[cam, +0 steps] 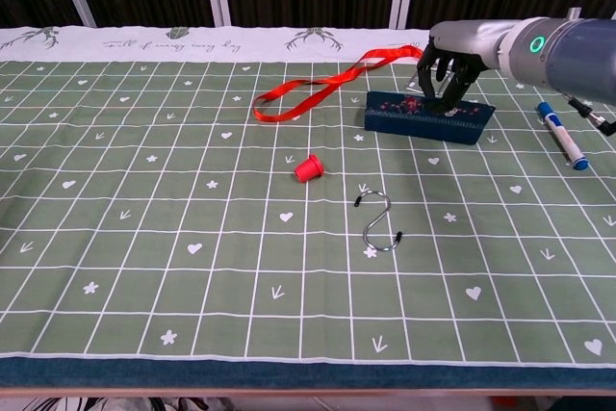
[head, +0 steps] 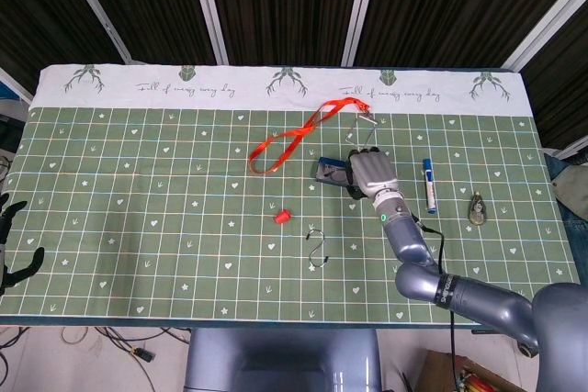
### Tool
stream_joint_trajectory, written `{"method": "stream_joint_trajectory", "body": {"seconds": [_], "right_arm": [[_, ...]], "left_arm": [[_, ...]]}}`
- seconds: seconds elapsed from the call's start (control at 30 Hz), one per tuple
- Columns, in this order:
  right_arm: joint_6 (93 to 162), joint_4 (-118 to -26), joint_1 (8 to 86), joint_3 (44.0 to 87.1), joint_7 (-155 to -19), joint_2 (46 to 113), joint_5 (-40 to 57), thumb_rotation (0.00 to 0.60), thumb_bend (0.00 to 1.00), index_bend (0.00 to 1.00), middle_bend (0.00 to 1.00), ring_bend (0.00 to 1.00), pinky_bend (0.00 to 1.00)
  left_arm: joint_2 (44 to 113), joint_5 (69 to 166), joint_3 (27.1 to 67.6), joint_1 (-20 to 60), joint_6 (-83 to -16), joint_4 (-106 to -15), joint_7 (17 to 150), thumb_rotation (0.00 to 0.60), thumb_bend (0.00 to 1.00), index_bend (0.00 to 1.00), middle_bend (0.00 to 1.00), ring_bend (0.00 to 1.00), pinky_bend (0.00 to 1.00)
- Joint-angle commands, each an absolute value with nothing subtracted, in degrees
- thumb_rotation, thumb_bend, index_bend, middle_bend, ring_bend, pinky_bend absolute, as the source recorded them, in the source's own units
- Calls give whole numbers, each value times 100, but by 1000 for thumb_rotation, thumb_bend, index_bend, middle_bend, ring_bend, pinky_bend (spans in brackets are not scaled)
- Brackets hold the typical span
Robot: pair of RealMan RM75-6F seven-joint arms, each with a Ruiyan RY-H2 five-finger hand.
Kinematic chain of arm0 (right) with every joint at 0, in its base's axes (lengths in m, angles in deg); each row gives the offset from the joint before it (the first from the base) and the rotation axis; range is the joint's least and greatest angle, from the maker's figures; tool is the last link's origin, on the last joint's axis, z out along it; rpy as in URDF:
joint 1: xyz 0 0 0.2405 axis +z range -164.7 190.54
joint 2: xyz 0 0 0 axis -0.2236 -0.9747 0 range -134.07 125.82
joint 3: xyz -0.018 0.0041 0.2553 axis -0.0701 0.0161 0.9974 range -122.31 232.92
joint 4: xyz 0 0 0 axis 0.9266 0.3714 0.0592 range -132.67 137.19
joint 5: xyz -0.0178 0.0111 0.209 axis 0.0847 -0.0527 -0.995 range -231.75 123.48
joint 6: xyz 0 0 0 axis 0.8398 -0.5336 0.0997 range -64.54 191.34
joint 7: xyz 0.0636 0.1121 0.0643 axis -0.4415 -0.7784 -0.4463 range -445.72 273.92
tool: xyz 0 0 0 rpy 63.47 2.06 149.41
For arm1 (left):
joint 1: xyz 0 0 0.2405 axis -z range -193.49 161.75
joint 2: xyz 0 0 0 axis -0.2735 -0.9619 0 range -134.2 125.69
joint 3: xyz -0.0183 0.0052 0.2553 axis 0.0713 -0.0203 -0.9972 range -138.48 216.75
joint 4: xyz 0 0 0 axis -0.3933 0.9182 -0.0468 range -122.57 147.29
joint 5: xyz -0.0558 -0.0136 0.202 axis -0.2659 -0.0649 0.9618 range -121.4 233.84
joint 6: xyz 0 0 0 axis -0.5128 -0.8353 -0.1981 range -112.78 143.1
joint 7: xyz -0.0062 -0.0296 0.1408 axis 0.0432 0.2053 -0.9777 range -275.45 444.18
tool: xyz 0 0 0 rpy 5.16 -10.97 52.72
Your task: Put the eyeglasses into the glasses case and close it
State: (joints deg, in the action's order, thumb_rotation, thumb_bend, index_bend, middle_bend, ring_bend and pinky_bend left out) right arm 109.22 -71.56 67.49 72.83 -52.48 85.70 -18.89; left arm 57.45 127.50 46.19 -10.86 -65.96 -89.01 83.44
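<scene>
Green gridded cloth covers the table point(cam: 192, 238). Case point(cam: 423, 116) lies shut under the right robot hand point(cam: 446, 69), whose curled fingers grip the case. Eyeglasses unseen, probably inside; closing looks nearly done.

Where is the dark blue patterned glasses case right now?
In the chest view the dark blue patterned glasses case lies right of centre, under the right hand, just right of the red ribbon and left of the blue marker pen.

Matt cloth table cover point(cam: 144, 238); case point(cam: 428, 117) of patterned fabric; shiny metal hook point(cam: 378, 223); satiny ribbon point(cam: 327, 84); glossy plastic cup point(cam: 308, 169)
</scene>
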Motion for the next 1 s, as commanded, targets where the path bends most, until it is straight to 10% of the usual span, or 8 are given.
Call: {"method": "stream_joint_trajectory", "body": {"seconds": [0.03, 1.0], "right_arm": [[10816, -7009, 6838, 7273, -5269, 8573, -2018, 600, 720, 752, 265, 240, 202], [9978, -5530, 7373, 7231, -5763, 8853, -2505, 600, 736, 752, 231, 237, 202]], "left_arm": [[5746, 12752, 4619, -1086, -6598, -8900, 8341, 600, 354, 139, 0, 0, 0], [5747, 12699, 4633, -1078, -6574, -8897, 8328, 600, 353, 139, 0, 0, 0]]}}
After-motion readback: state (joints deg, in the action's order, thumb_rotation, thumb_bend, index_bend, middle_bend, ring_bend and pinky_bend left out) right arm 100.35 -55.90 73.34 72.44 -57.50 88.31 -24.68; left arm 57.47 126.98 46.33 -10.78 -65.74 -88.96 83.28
